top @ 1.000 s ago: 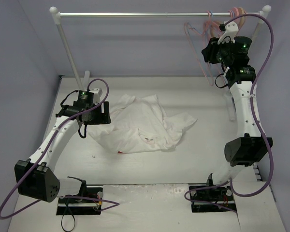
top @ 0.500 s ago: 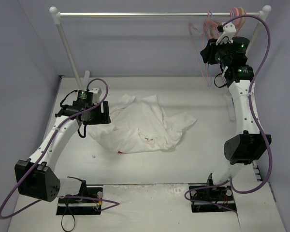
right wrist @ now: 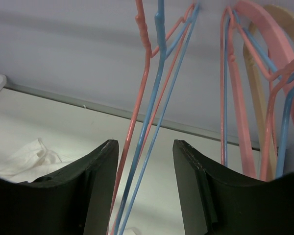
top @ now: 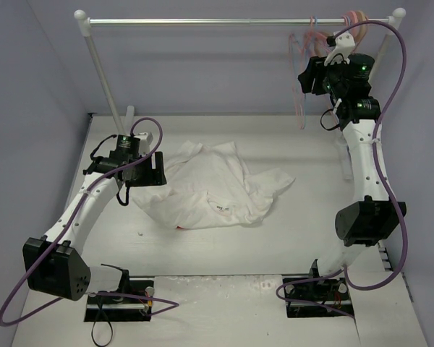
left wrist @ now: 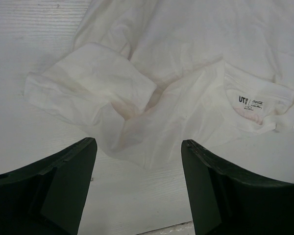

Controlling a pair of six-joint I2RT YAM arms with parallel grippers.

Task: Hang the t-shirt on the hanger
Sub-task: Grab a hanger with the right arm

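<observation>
Wire was what mattered for your right gripper: the hanger, thin and pinkish-red, hung from the rail and ran steeply down between the spread fingers. Its long axis was near upright and leaned toward the left finger. A pale blue hanger ran just beside it through the same gap, so a close there would likely have caught both. Nothing was gripped. Your right arm was far nearer the hanger than your left.

Your left gripper hovered wide open and empty over the t-shirt, which lay crumpled on the table, collar label up. The rail also carried a thicker pink and peach bunch further right.
</observation>
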